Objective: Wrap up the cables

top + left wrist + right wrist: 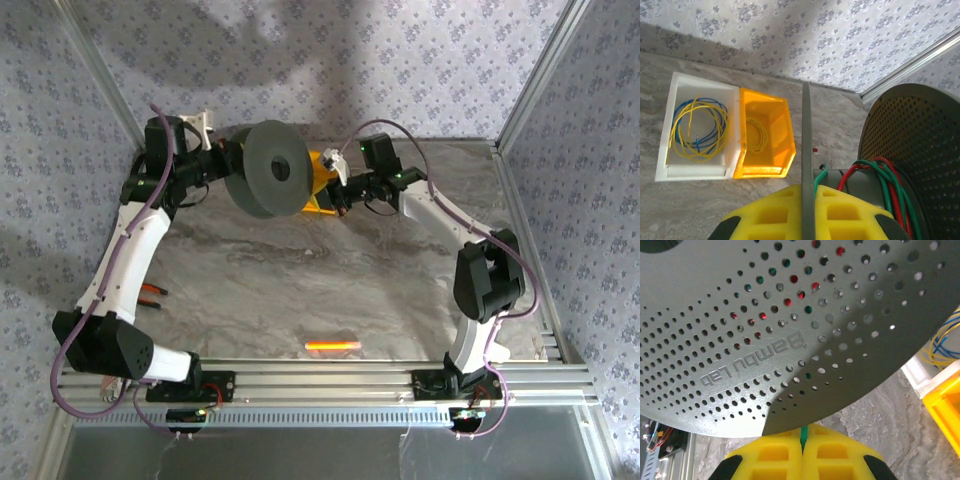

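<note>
- Between the yellow fingers of the right tool (802,441), a short end of the green cable (803,433) is poking up. That tool is clenching tight on it, just under the perforated flange of the spool (790,340).
- More green cable is lying wound around the spool's hub beside red wire (847,175). Both colours are peeking through the flange holes.
- The left tool (807,196) is grasping the spool by the thin edge of one flange, a finger pressing on either side.
- Seen from overhead, the spool is sitting between the two tools at the far side of the table (300,280).
- Just behind it, a yellow bin (776,155) is holding a yellow wire loop and touching a white bin (665,150) with yellow and blue loops.
- Near the front edge, an orange strip (332,345) is lying alone.
</note>
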`<state>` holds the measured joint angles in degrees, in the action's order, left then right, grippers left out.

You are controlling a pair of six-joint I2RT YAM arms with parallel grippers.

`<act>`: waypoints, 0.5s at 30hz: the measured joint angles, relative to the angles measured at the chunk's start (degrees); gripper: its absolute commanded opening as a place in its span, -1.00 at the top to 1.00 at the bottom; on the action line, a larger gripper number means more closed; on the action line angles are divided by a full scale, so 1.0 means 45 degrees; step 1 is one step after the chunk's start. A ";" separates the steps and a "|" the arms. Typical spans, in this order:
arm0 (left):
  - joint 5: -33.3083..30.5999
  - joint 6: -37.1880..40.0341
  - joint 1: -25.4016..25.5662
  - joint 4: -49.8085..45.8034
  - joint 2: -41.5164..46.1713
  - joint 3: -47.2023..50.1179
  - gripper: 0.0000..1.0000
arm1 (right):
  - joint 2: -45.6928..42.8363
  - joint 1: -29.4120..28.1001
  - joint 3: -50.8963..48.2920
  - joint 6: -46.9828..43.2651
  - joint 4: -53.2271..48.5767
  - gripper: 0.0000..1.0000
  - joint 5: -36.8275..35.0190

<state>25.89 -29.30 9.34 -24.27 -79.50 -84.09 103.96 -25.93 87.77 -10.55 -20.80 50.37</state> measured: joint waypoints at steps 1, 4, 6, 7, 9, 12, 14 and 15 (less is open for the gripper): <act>0.0010 0.0073 0.0000 -0.0024 0.0000 -0.0010 1.00 | 0.0073 -0.0005 0.0063 0.0015 -0.0068 1.00 0.0024; 0.0049 0.0588 0.0058 -0.0427 -0.0112 -0.0359 1.00 | 0.0296 -0.0010 0.0257 0.0233 -0.0170 1.00 0.0194; -0.0165 0.1409 0.0408 -0.1117 -0.0520 -0.1316 1.00 | 0.0491 0.0005 0.0481 0.0549 -0.0248 0.98 0.0257; -0.0359 0.1817 0.0622 -0.1345 -0.0704 -0.1753 1.00 | 0.0597 0.0024 0.0627 0.0680 -0.0316 0.87 0.0267; -0.1054 0.2705 0.1195 -0.1870 -0.1083 -0.2730 1.00 | 0.0874 0.0136 0.1044 0.1069 -0.0534 0.60 0.0277; -0.1865 0.3376 0.1608 -0.1826 -0.1277 -0.3502 1.00 | 0.1273 0.0321 0.1360 0.1579 -0.1015 0.29 0.0160; -0.2215 0.3531 0.1627 -0.1715 -0.1263 -0.3711 1.00 | 0.1588 0.0461 0.1472 0.1851 -0.1268 0.18 0.0073; -0.2433 0.3604 0.1617 -0.1622 -0.1263 -0.3789 1.00 | 0.1749 0.0534 0.1481 0.1943 -0.1409 0.15 0.0029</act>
<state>14.94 -13.08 16.62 -31.57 -85.19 -101.14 111.83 -23.53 94.43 -1.80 -27.14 50.50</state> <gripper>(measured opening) 0.097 0.401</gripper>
